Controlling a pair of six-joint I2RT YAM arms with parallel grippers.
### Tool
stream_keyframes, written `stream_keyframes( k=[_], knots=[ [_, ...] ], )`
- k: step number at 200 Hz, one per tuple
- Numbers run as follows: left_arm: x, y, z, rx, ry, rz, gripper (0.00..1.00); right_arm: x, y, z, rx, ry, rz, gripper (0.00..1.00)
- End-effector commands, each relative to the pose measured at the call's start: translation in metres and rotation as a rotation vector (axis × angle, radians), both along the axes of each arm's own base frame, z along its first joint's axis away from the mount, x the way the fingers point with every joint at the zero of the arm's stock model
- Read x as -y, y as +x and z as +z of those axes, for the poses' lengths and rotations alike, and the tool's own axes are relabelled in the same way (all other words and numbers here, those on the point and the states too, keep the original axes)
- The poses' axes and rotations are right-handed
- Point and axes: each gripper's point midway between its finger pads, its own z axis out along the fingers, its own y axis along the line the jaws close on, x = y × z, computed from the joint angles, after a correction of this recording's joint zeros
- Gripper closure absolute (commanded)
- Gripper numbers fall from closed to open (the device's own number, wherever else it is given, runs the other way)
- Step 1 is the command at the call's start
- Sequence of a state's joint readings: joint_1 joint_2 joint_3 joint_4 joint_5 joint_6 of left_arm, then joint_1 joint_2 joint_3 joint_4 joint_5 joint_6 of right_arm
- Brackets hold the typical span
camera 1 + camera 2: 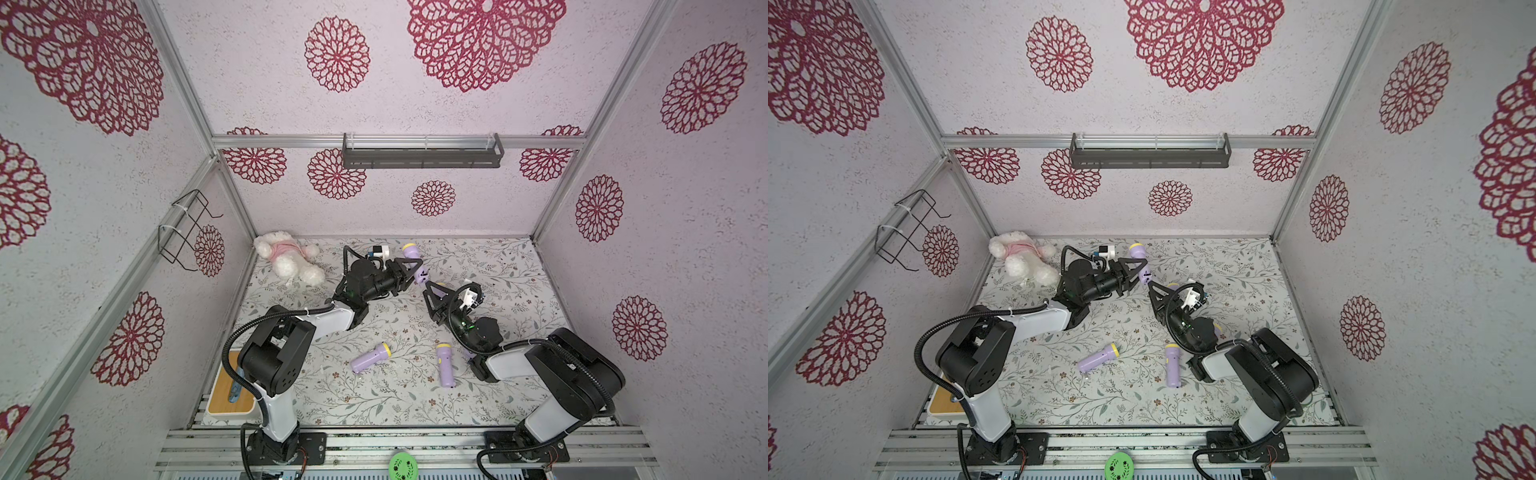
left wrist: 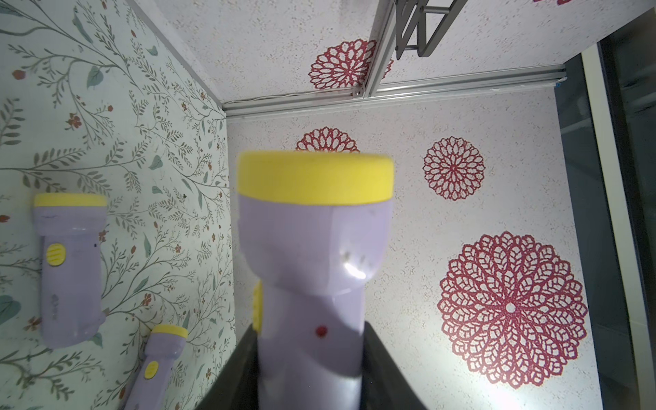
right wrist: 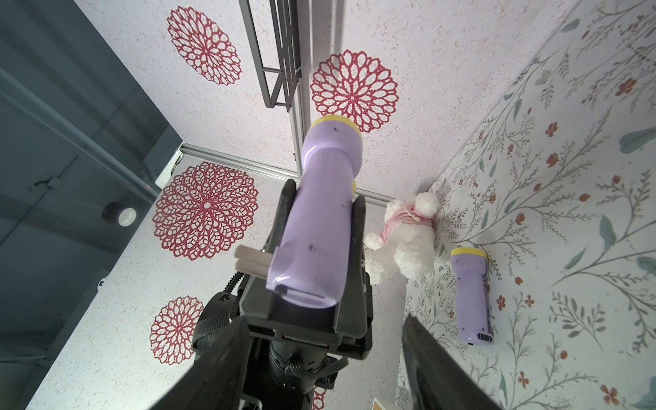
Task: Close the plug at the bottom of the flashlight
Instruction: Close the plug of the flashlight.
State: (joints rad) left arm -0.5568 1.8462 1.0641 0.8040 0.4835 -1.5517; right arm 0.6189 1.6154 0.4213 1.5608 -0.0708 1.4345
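Robotics lab test cell dressed to look homely: an aluminium frame [image 1: 180, 83] holds walls papered with red flower medallions [image 1: 337, 54], a left arm [image 1: 328, 320] and right arm [image 1: 511, 361] are bolted to a metal rail [image 1: 415, 440] fronting a leaf-patterned tabletop [image 1: 519, 270], below a wall shelf [image 1: 422, 158] and wire basket [image 1: 187, 228].

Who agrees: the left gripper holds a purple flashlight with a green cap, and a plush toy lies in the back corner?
Wrong: the cap is yellow, as the left wrist view shows. The left gripper holds that purple flashlight, and the plush toy lies in the back corner.
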Motion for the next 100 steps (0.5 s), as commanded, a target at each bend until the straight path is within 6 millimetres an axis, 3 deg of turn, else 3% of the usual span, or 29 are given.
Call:
stream_keyframes(
  k=[1, 100],
  knots=[
    [0.0043, -0.0032, 0.0092, 0.03, -0.043, -0.012, 1.0, 0.0036, -0.0038, 0.0405, 0.119, 0.1, -0.009, 0.33],
    [0.0075, -0.0063, 0.0033, 0.023, -0.063, -0.012, 1.0, 0.0004, -0.0019, 0.0437, 0.13, 0.1, -0.011, 0.4]
  ],
)
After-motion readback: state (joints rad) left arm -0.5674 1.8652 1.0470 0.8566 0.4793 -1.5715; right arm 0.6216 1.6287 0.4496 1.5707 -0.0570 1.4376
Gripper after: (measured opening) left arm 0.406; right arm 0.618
